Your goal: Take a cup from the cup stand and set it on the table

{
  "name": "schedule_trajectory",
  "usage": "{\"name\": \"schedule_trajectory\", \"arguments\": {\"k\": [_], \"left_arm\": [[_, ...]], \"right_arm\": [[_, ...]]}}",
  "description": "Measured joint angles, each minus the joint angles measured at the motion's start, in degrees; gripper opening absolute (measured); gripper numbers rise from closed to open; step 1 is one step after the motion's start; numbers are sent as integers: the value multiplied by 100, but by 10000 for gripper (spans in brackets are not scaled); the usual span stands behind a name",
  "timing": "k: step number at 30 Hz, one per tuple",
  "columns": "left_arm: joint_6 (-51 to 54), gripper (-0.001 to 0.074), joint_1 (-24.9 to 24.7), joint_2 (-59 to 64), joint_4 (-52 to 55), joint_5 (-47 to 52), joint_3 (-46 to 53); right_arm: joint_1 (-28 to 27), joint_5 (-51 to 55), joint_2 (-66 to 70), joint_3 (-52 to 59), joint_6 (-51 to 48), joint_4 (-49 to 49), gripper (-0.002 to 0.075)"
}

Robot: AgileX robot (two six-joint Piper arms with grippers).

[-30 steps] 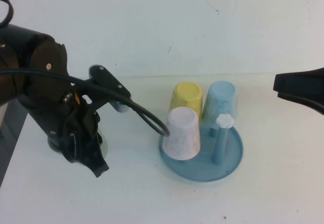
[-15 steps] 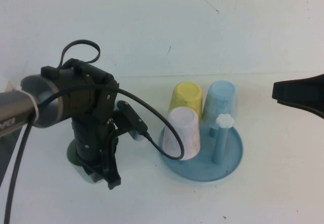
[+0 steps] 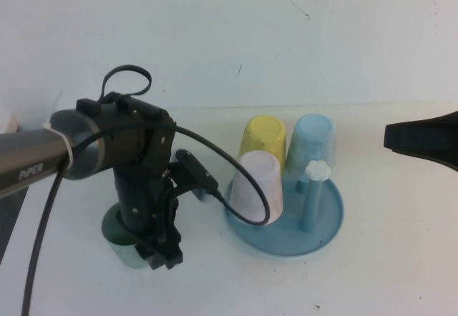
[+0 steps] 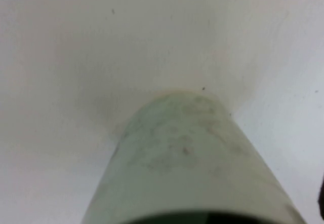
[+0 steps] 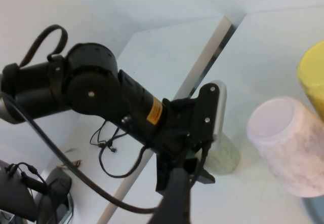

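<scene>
Mint plastic cup (image 4: 187, 158): pale green, speckled, tapered; I see it on the table left of the stand, under my left arm, mostly hidden in the high view.
Handling: I judge it light, stiff and thin-walled, with a smooth side that could slip; best taken across the mid wall, squeezed gently.
Left gripper (image 3: 154, 248): pointed down over the cup; I cannot tell whether its fingers clasp it or have let go.
Table (image 3: 401, 273): white, flat, plain.
Cup stand (image 3: 325, 226): blue dish just right of the cup, one bare peg with a white knob (image 3: 318, 170).
Other cups: pinkish-white (image 3: 255, 187), yellow (image 3: 263, 141), light blue (image 3: 313, 141), all upside down on the stand.
Right gripper (image 3: 422, 139): parked well right; I cannot tell its spread.
</scene>
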Motion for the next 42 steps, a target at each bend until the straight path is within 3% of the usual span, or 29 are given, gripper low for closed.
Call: {"name": "schedule_trajectory", "arguments": {"k": [2,6,10,14,16,21,26,29,37,42], "left_arm": [[0,371,0,-68,-53,135,-136],[-73,392,0,-250,-64,659,-607],[-495,312,0,-515,-45,991,-1149],[-792,106,0,-1074,-79,1054,-1264],[-820,49,0,-1406,-220,1092,-1237],[-825,7,0,-2486,-892,589,-578],[-479,3,0,-4002,-1914,-523,947],[-177,1,0,-4940,-2512,-1281,1915],[1568,0,0,-7220,-4991,-2785,4337],[2324,-1,0,-8105,-6293,-3544,5329]], "right_arm": [[0,0,0,0,0,0,692],[0,0,0,0,-4,-9,692],[0,0,0,0,-4,-9,692],[0,0,0,0,-4,-9,692],[0,0,0,0,-4,-9,692],[0,0,0,0,-4,-9,692],[0,0,0,0,-4,-9,672],[0,0,0,0,-44,-9,566],[0,14,-5,11,-434,561,82],[0,-6,-283,199,-1221,961,10]]}}
